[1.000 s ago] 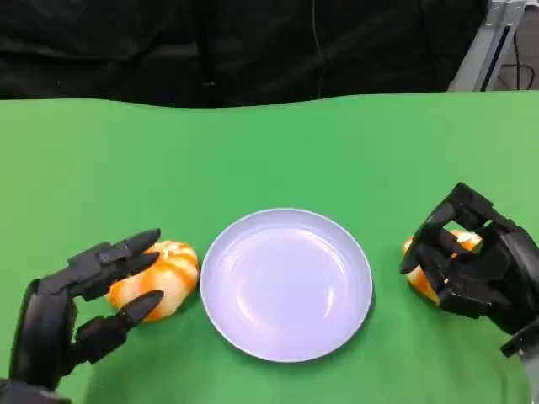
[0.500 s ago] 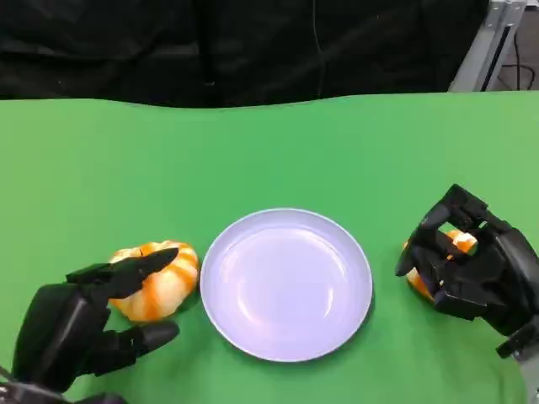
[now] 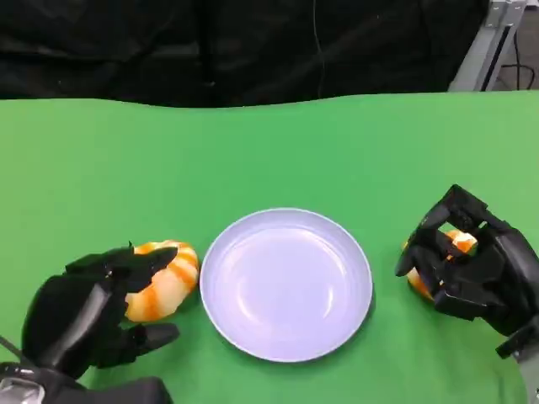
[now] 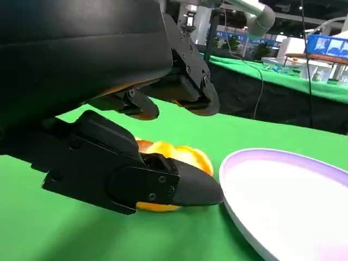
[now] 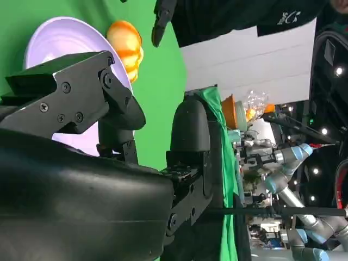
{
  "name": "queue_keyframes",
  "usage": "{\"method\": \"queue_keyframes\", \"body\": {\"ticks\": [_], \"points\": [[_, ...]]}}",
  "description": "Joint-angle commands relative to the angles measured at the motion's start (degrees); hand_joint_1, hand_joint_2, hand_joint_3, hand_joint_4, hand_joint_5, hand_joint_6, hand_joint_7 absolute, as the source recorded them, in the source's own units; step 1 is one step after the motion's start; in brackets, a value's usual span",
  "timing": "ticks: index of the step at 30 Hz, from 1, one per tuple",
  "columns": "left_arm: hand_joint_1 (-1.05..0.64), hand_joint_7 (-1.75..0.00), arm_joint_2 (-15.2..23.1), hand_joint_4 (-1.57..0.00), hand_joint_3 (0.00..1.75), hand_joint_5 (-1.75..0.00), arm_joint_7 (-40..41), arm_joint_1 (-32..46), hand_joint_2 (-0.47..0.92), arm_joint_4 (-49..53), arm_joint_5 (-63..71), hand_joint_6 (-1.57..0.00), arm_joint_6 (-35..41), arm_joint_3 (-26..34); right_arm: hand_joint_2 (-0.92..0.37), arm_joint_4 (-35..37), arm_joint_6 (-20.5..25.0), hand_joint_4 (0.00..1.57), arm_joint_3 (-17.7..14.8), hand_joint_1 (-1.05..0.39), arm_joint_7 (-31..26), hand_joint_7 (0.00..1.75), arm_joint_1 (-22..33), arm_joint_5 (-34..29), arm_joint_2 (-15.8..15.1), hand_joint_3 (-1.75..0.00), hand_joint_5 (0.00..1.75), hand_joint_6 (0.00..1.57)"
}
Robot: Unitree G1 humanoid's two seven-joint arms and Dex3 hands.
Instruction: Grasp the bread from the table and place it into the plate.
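A round orange-striped bread (image 3: 164,278) lies on the green table just left of the pale lavender plate (image 3: 286,282). My left hand (image 3: 88,316) reaches around this bread, fingers over its top and thumb apart below it, without closing on it. The left wrist view shows the same bread (image 4: 174,155) between the thumb and fingers of my left hand (image 4: 125,163), with the plate (image 4: 288,190) beside it. A second orange bread (image 3: 460,243) sits right of the plate, and my right hand (image 3: 472,269) has its fingers curled over it. The bare plate (image 5: 65,32) and the far bread (image 5: 126,46) appear in the right wrist view.
The green table (image 3: 269,151) stretches back to a black curtain. A grey metal frame (image 3: 493,42) stands at the far right corner. Other tables and robot arms show in the background of the wrist views.
My left hand has drawn nearer and lower, its fingers now draped over the left bread. My right hand's fingers have stayed curled over the right bread. Plate and breads have not moved.
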Motion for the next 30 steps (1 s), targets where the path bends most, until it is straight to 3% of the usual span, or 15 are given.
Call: {"method": "queue_keyframes", "body": {"ticks": [1,15,30], "points": [[-0.85,0.00,2.06,-0.48,0.33,0.00,0.96,-0.31,0.92,-0.75,-0.55,-0.53,1.38,-1.33,-0.64,-0.83,-0.26,0.46,-0.42,0.10,-0.11,1.62,0.49,0.29,-0.80,-1.13,1.75,0.36],[-0.89,0.00,2.62,-0.43,0.38,0.00,-1.16,-4.39,0.92,1.88,-2.66,-0.52,6.70,-5.18,-0.64,-0.18,-1.52,0.47,-0.50,0.10,0.42,1.61,0.50,0.17,-0.90,-1.12,1.75,0.38],[-0.88,0.00,3.02,-0.43,0.40,0.00,-2.53,-10.14,0.92,12.82,-5.37,-0.49,8.59,-8.15,-0.66,-2.63,0.51,0.46,-0.27,0.14,0.07,1.60,1.47,0.81,-0.93,-1.14,1.75,0.38]]}}
